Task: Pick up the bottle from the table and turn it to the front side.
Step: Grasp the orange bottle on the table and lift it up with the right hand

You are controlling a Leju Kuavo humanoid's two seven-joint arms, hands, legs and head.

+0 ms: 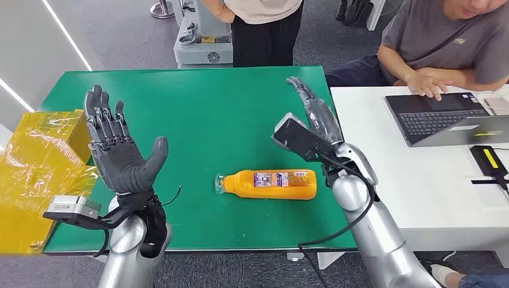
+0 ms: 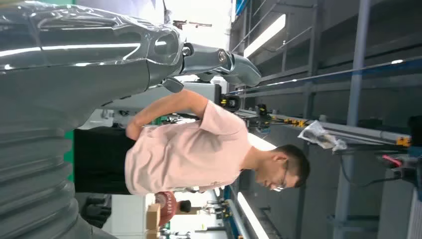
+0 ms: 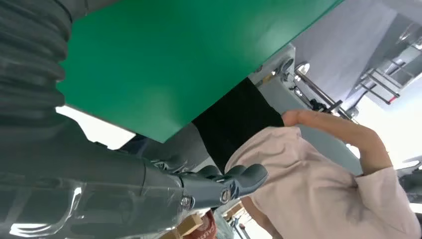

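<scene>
The left hand (image 1: 117, 147) is raised above the left part of the green worktop (image 1: 198, 108), palm turned inward, fingers straight and spread, holding nothing. The right hand (image 1: 315, 117) is raised over the right part of the worktop, seen edge-on, its fingers stretched out and apart, also empty. In the left wrist view the thick thumb (image 2: 219, 62) juts out free of anything.

Between the two hands, nearer the right one and toward the near edge, the orange bottle (image 1: 273, 184) lies on its side on the green surface, cap end pointing toward the left hand, label facing up. Neither hand touches it.

The green surface around the bottle is bare on all sides, with wide room behind it toward the far edge. A yellow translucent box (image 1: 36, 174) sits against the worktop's left edge, just beside the left arm. A white desk (image 1: 420, 198) butts against the right edge, carrying a laptop (image 1: 444, 117) with a seated person (image 1: 450, 42) typing at it. Another person (image 1: 264, 30) in a pale shirt and dark trousers stands at the far edge; beyond is grey floor.
</scene>
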